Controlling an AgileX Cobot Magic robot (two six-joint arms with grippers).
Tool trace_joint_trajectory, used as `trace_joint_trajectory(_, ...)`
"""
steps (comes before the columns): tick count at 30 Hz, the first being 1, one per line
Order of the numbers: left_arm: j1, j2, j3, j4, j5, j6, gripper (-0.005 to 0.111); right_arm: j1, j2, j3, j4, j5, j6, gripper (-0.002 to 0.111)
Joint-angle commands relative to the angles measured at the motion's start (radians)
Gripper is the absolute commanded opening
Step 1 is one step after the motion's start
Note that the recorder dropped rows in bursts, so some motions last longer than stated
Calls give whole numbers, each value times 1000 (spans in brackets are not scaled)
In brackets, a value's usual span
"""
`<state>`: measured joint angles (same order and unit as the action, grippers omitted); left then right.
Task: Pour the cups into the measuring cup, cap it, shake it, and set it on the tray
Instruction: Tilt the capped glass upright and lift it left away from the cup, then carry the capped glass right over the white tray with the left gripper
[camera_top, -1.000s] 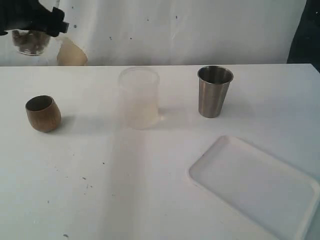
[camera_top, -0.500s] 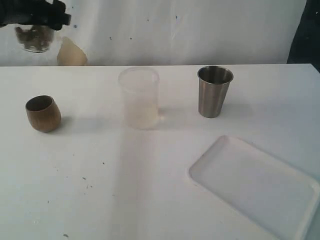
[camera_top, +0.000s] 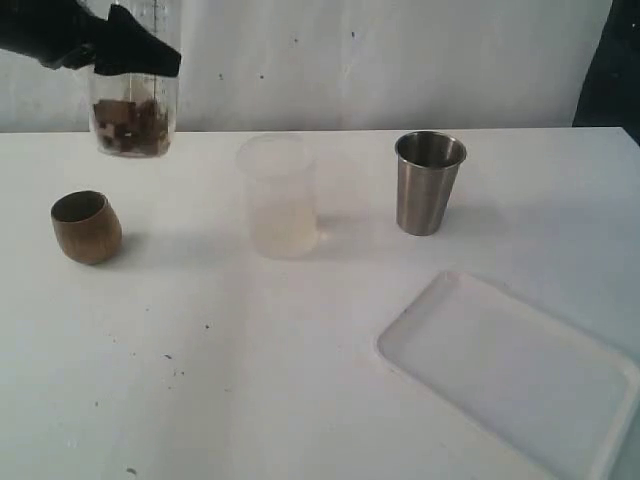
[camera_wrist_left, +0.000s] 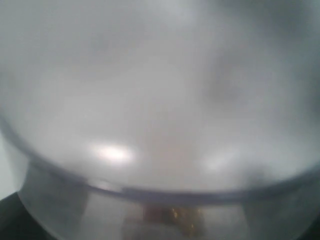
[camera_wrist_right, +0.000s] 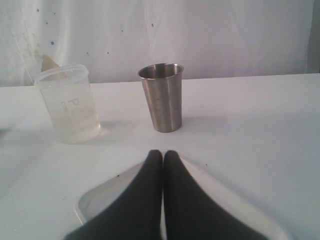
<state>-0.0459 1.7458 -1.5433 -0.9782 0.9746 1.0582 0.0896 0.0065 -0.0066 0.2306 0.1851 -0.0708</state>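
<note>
Left gripper (camera_top: 125, 52) spread wide around the measuring cup (camera_top: 132, 118), held aloft at far left with brown bits inside, cap not discernible, so keep it upright and firmly gripped for any shake; right gripper (camera_wrist_right: 163, 159) idle, pressed closed, short of the tray (camera_top: 520, 390).

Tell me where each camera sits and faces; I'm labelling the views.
Exterior: off the arms, facing across the table at wooden cup, frosted cup, steel tumbler, tray; left gripper holds the measuring cup aloft.
Left wrist: against the blurred measuring cup, which fills it; no gripper clearly visible.
Right wrist: raised, short of the tray, facing frosted cup and steel tumbler; shut right gripper shows.
Shared by exterior and right wrist: frosted cup, steel tumbler, tray.
</note>
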Motion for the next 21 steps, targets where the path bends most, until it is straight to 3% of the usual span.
trace_joint_trajectory(1, -39, -13, -63, 92, 246, -33, 0, 2, -7, 7, -3, -7, -4, 0)
trace_joint_trajectory(4, -117, -23, -63, 197, 246, -28, 0, 2, -7, 7, -3, -7, -4, 0)
trace_joint_trajectory(10, -367, -35, -41, 396, 220, 20, 0, 2, -7, 7, -3, -7, -4, 0)
trace_joint_trajectory(16, -566, -35, 115, 628, -221, -98, 0, 2, -7, 7, -3, -7, -4, 0)
trace_joint_trajectory(18, -630, -35, 189, 619, -388, -124, 0, 2, -7, 7, -3, -7, -4, 0)
trace_joint_trajectory(21, -710, -35, 295, 517, -765, -165, 0, 2, -7, 7, -3, -7, -4, 0)
